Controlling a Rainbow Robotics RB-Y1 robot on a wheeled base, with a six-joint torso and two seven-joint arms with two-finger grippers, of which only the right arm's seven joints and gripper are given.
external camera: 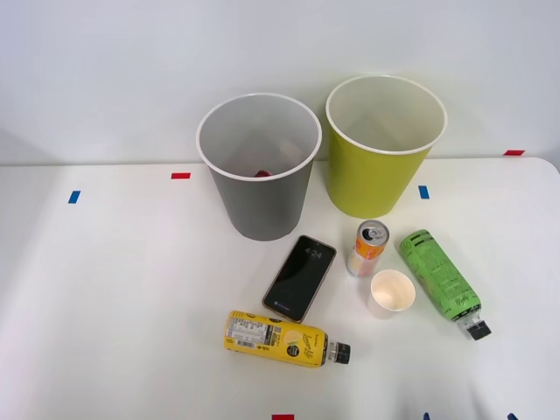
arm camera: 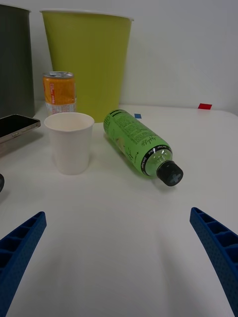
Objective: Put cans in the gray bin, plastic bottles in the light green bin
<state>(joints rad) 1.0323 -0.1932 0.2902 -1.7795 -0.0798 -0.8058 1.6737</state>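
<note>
The right gripper (arm camera: 119, 262) is released, w/ blue ribbed fingers (arm camera: 20, 247) spread wide and holding nothing, low over bare white table (external camera: 114, 289). Straight ahead of it lies the green-labelled plastic bottle w/ black cap (arm camera: 140, 144), on its side, cap end pointing toward the gripper. Just beside it stands a white paper cup (arm camera: 69, 142), not part of the job.

Behind the cup is the slim orange-and-white drink can w/ silver top (external camera: 368, 248), upright, near the foot of the tall yellow-green tapered bin w/ white rim (external camera: 385, 149). The gray tapered bin w/ white rim (external camera: 260, 166) stands beside the green one on its left; a bit of red shows at its bottom, prob. the red can, but I can't confirm. A black phone (external camera: 300, 277) lies flat in front of the gray bin. Nearer the robot, the yellow-labelled plastic bottle w/ black cap (external camera: 282, 338) lies on its side.

Handling guess: the green bottle looks light, smooth and round, so it may roll or slip. Its wall prob. gives a little under squeeze. Best hold is across the mid-body on the label, not the narrow neck. Keep clear of the cup; it'd tip easily.
</note>
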